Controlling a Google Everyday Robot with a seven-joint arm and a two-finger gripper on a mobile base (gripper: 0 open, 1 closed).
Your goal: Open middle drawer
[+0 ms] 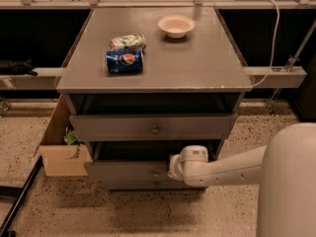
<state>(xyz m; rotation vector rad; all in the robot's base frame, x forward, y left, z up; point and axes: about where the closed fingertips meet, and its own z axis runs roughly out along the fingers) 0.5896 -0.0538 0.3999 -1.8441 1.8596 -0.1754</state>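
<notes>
Gripper [167, 172] up against the middle drawer [123, 171]
Camera view: the flat grey wooden front juts out a bit below the top drawer [118, 127], which sticks out further. Can't tell if the gripper has hold of anything. A cardboard box [59, 154] crowds the left side, and the speckled floor [123, 211] lies in front.

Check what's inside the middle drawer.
Only a dark gap shows above the middle drawer front; its contents are hidden under the top drawer. The hand is at its front.

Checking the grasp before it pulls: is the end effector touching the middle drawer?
Cannot tell. In the camera view the end effector sits at the front of the middle drawer, but its own wrist hides any contact.
</notes>
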